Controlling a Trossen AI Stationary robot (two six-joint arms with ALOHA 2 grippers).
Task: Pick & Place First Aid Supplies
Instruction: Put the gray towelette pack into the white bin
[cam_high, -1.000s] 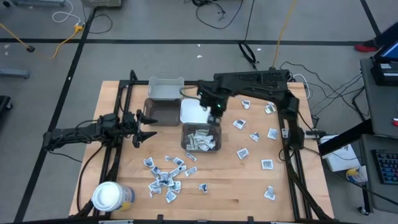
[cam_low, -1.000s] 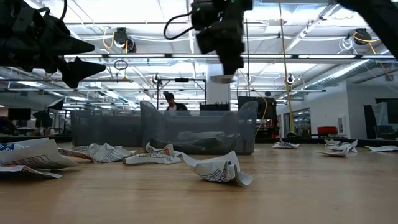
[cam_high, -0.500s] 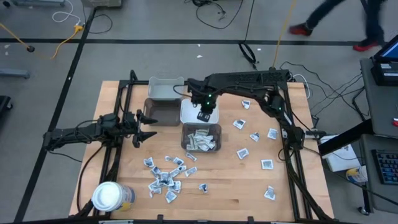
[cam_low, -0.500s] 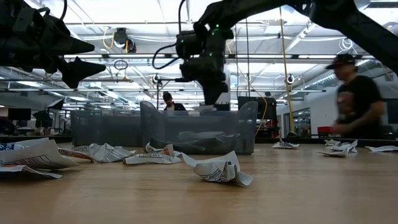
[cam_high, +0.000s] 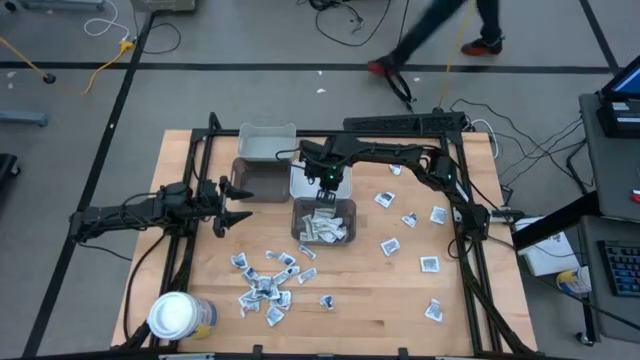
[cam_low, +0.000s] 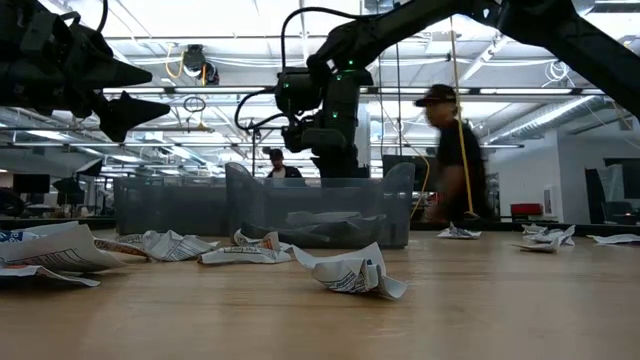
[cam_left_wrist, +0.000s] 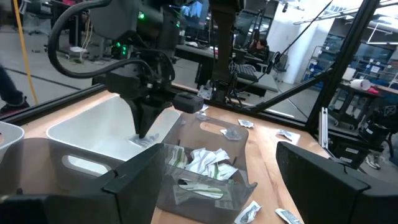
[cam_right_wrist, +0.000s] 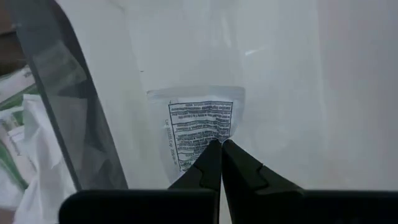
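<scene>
Right wrist view: the right gripper (cam_right_wrist: 219, 144) is pinched shut on a packet (cam_right_wrist: 198, 124), low inside the white bin (cam_right_wrist: 298, 74). Looks like the drop-off step, so next it just needs to let go. Left gripper (cam_high: 222, 202) waits open.

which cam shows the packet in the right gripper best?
Right wrist view: the packet is clear near the middle of the frame, pinched in the shut right gripper over the white bin. Left wrist view shows it small; high and low views hide it.
</scene>
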